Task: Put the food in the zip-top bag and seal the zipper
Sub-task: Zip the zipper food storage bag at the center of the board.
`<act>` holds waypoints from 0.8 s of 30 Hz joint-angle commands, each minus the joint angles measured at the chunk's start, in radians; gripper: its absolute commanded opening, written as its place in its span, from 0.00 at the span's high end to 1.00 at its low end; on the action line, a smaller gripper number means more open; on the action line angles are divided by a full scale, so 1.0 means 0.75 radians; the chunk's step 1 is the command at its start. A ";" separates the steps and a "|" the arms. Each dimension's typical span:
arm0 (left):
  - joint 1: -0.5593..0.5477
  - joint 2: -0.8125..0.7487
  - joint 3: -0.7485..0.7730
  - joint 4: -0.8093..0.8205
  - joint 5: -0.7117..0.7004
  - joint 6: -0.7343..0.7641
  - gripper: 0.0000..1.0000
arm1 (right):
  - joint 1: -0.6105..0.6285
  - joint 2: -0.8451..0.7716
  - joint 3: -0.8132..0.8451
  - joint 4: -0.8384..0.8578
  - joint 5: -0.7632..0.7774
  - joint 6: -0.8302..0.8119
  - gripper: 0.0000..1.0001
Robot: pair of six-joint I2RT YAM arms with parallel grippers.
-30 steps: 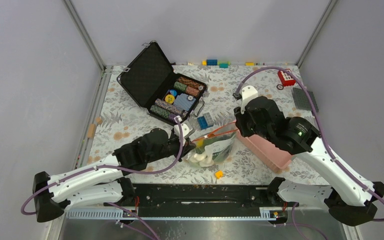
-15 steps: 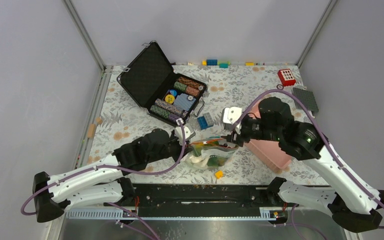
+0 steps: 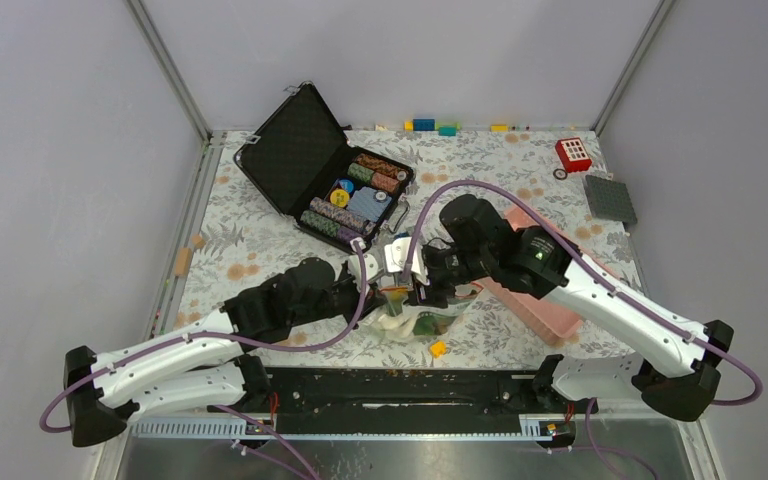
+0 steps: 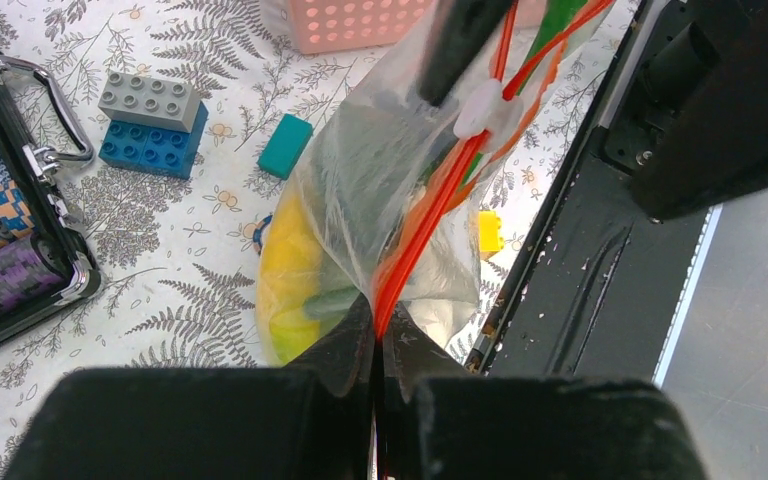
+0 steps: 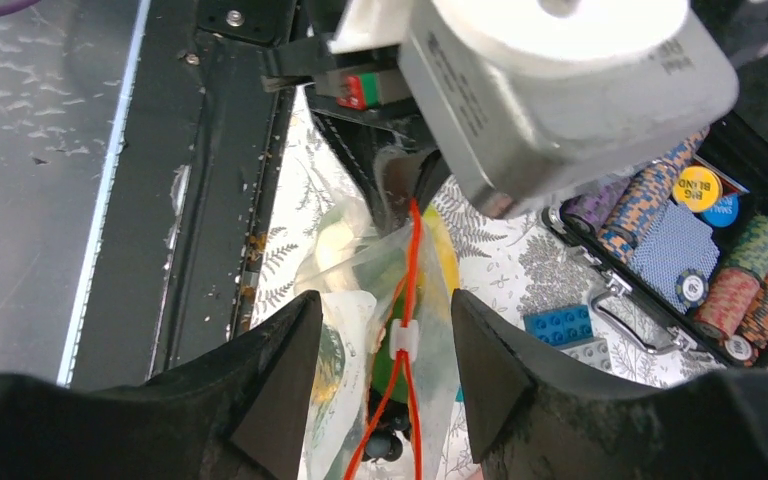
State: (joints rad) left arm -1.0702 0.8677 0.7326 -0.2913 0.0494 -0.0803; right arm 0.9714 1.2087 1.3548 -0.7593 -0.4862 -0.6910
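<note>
Two grippers met over the zip-top bag (image 3: pixel 432 318), which lay at 6 o'clock on the flowered table (image 3: pixel 260 240), close to its near edge. The left gripper (image 4: pixel 375 318) had its jaws pinched tight on one end of the zipper (image 4: pixel 428 222), and the orange-red strip ran away from them toward 1 o'clock in the left wrist view. The right gripper (image 5: pixel 380 300) stood with its jaws spread, one finger on each side of the strip, and the white slider (image 5: pixel 404 341) sat between them without clear contact. Inside the clear plastic showed a yellow piece (image 4: pixel 288 272) and a green pod (image 4: pixel 332 300). At 3 o'clock of the bag sat the pink basket (image 3: pixel 538 308), and at 5 o'clock a small yellow brick (image 3: pixel 438 348). An open case of poker chips (image 3: pixel 355 195) lay at 11 o'clock, with grey and blue bricks (image 4: pixel 150 125) and a teal brick (image 4: pixel 285 146) between it and the bag
</note>
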 commanded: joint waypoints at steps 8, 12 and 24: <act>0.003 -0.035 0.032 0.122 0.040 -0.034 1.00 | 0.022 0.045 -0.062 0.059 0.261 0.074 0.52; 0.003 -0.030 0.030 0.121 0.038 -0.034 1.00 | 0.022 0.019 -0.082 0.087 0.247 0.084 0.71; 0.003 -0.047 0.008 0.113 -0.011 -0.040 1.00 | 0.022 -0.098 -0.175 0.121 0.192 0.052 0.83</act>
State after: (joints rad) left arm -1.0695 0.8631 0.7326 -0.2764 0.0566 -0.1028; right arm 0.9817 1.1744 1.2327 -0.6872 -0.3435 -0.6392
